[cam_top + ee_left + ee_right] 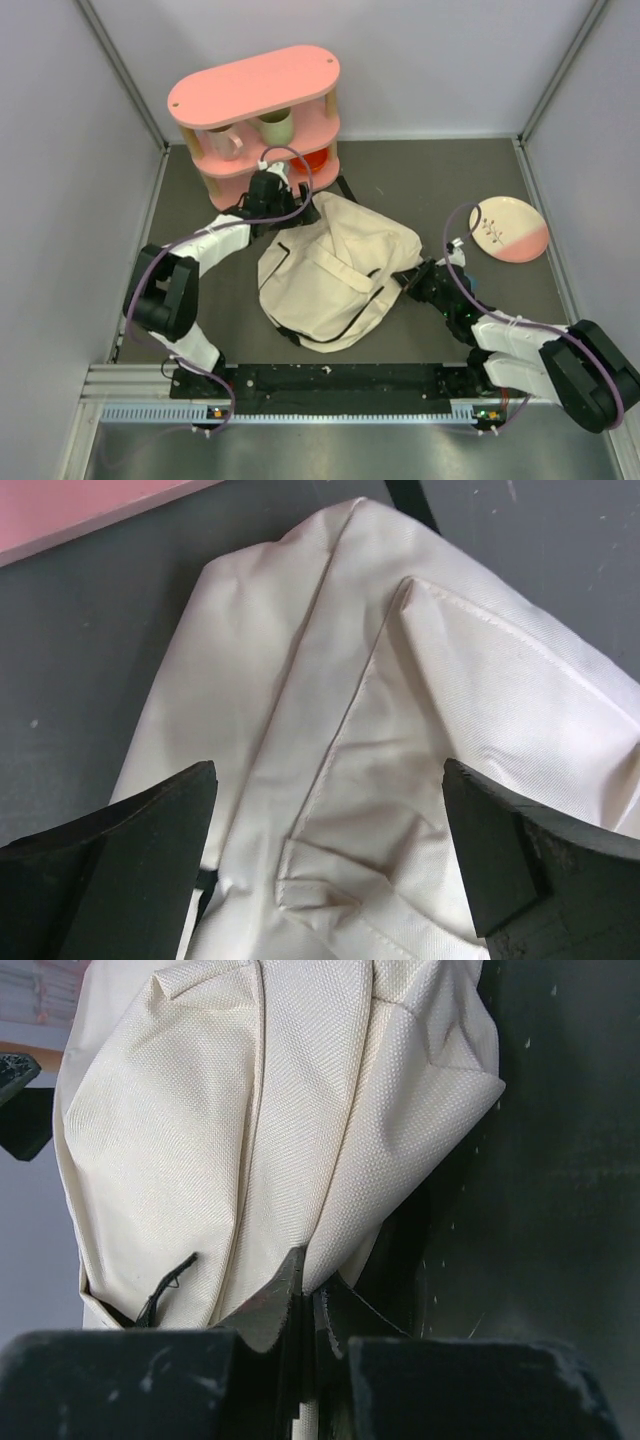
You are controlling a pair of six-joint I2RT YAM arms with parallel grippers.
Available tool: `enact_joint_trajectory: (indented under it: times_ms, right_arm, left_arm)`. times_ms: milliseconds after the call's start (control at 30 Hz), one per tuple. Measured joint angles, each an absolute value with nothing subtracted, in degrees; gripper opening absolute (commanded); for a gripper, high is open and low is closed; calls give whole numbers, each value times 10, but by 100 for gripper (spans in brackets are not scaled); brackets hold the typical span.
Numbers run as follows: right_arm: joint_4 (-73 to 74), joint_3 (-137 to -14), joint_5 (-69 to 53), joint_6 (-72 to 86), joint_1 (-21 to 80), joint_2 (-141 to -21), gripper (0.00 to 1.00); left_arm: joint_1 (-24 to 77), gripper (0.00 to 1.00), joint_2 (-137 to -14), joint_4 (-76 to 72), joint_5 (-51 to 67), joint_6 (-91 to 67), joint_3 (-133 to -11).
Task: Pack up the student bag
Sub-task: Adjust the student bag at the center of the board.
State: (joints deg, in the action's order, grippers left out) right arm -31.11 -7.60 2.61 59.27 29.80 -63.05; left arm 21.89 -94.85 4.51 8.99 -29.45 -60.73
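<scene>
- The student bag (335,270) lies slumped flat at the middle of the worktop (420,185). Its longer stretch seems to run from near-left to far-right, with a dark strap at the far end by the shelf.
- The right end effector (305,1282) is pinched together on a fold of cream cloth at the bag's right edge.
- The left end effector (330,815) stands wide apart over the bag's far-left part; contact cannot be told.
- The worktop is dark grey and walled by pale panels.
- A pink shelf (255,85) holding cups (277,127) stands far left. A pink-and-white plate (510,228) lies far right.
</scene>
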Motion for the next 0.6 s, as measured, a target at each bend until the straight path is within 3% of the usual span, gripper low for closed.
enact_joint_trajectory:
  times_ms: [233,400,600]
  right_arm:
    - [-275,-76,49,602,317,-611,9]
    - [-260,-76,50,601,318,-602,11]
    - [-256,-76,49,600,318,-601,12]
  left_arm:
    - [235,99,-822,86,70,-272,-525]
    - [430,97,-671,91,41,-259,-492]
    - [582,90,-700,53,26,-253,-495]
